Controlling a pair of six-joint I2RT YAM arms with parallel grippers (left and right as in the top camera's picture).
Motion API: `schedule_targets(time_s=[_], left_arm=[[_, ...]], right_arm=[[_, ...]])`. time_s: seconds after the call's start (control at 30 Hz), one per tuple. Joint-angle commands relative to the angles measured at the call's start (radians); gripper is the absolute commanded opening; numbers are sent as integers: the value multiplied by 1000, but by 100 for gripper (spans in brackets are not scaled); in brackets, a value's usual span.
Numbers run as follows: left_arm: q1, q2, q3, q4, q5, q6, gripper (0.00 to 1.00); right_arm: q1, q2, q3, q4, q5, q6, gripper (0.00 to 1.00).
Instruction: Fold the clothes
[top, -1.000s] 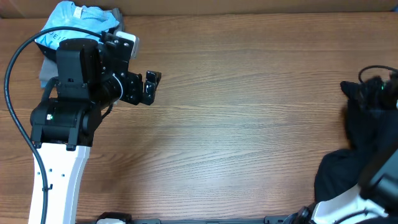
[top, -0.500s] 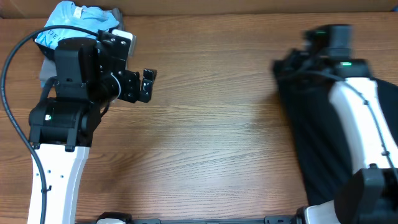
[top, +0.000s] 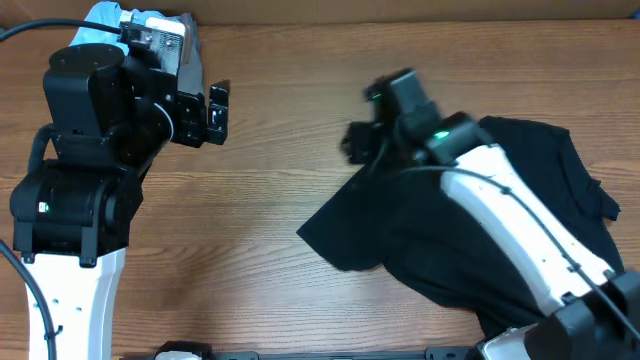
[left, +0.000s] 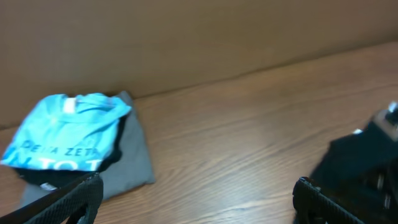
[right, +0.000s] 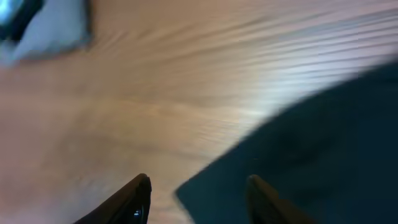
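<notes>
Black T-shirt (top: 400, 240) lies spread out with some wrinkles on the right half of the table (top: 300, 80), one corner poking toward the middle, mostly flat. Right gripper (top: 358, 140) sits at the shirt's far-left edge. The wrist view is blurry, but the fingers stand partway apart with nothing pinched that I can make out. Left gripper (top: 217, 110) is spread wide and empty, well apart from the shirt, near the light blue shirt (left: 68, 134) on the grey shirt (left: 134, 162) in the far-left corner. Step looks like laying out, no fold started. Next it likely needs both grippers on opposite edges to pull the cloth flat, so the left arm must reach across.
</notes>
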Motion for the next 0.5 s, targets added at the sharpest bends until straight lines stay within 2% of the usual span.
schedule_targets(time_s=[0.0, 0.07, 0.23, 0.33, 0.47], left_arm=[[-37, 55, 22, -22, 134, 11, 100], [-91, 114, 22, -42, 135, 11, 100], [-249, 295, 22, -56, 145, 12, 100], [-313, 393, 22, -19, 157, 11, 100], [-360, 508, 22, 56, 185, 10, 100]], right_arm=[[-156, -134, 90, -33, 95, 47, 53], [-226, -187, 119, -50, 95, 47, 55], [-358, -323, 157, -67, 68, 47, 67], [-406, -399, 159, -84, 63, 47, 73], [-443, -474, 159, -130, 63, 47, 75]])
